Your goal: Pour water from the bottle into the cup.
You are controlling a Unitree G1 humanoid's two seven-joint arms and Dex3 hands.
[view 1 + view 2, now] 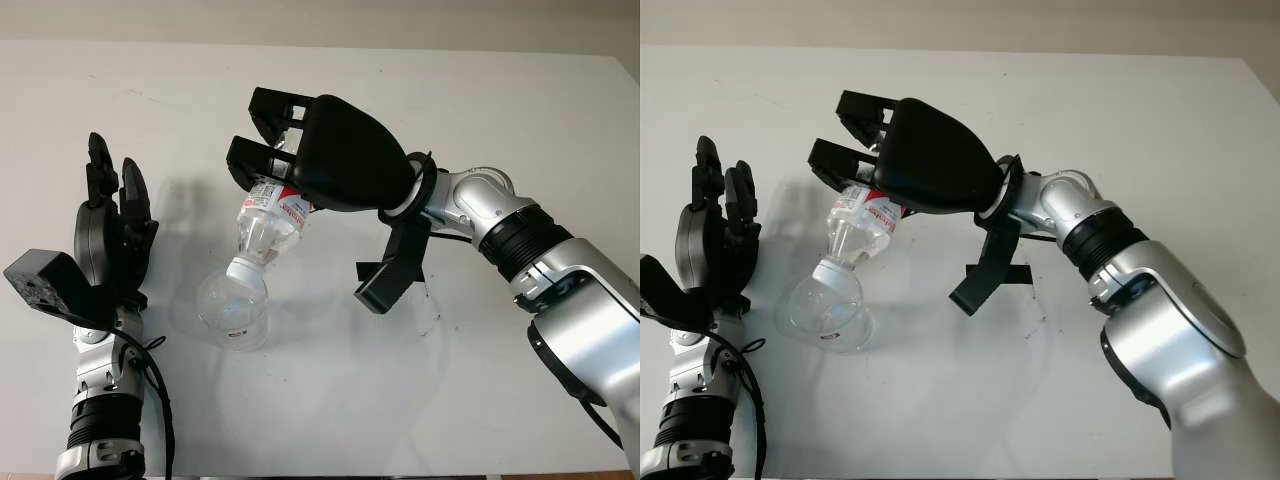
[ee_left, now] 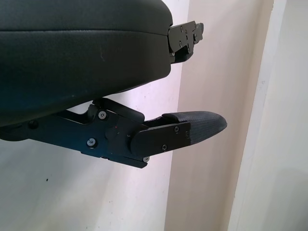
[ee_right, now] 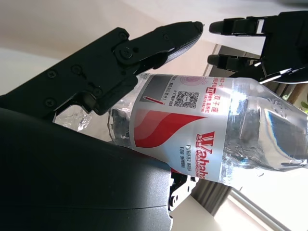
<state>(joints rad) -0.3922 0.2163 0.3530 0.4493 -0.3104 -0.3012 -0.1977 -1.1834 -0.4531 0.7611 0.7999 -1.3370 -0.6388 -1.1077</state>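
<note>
One bottle [image 1: 272,222], thin, crushable and light, is clasped mid-label by the right hand [image 1: 300,150], fingers curled round it, neck tipped into the cup [image 1: 232,305]. Left hand [image 1: 105,230] is parked beside the cup, open.

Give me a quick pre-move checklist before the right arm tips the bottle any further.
1. Grasp: right hand has its fingers closed around the clear plastic water bottle with the red and white label. Ok.
2. Tilt: bottle angled neck-down toward the cup. Ok.
3. Alignment: white bottle neck sits over the rim of the clear plastic cup. Ok.
4. Cup posture: cup stands upright on the white table. Ok.
5. Cup support: left hand is open beside the cup, not holding it. Not ok if the neck pushes the cup.
6. Water flow: cannot tell.
</note>
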